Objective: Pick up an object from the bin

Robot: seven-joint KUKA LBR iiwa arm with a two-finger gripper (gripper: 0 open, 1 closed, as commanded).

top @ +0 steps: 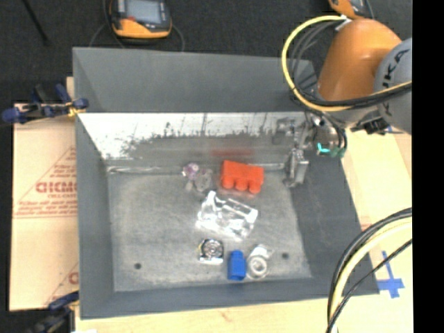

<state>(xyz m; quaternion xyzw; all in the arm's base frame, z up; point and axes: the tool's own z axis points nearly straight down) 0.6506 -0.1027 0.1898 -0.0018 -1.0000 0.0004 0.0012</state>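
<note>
Near the back right corner of the grey metal bin (326, 186), my fingers (297, 175) are hanging low, close to the back wall and just above the floor. I cannot tell whether they are spread or pressed together, and I am not seeing anything between them. My orange wrist cover (350, 57) is sitting above the bin's right rim, with cables looping around it.

The thing nearest to me is a red-orange block (241, 175) with three rounded bumps along its front side. It is lying flat on the floor toward the back of the bin, to the left of my fingers and apart from them.

Left of this block, a small clear piece with a purple tint (196, 174) is lying. In front of the block, a crumpled clear plastic package (225, 215) is resting in the middle of the floor. Closer to the front wall, three small things are lying in a row: a round black and white piece (210, 250), a blue cylinder (236, 264) and, touching it on the right, a small white roll (259, 262).
</note>
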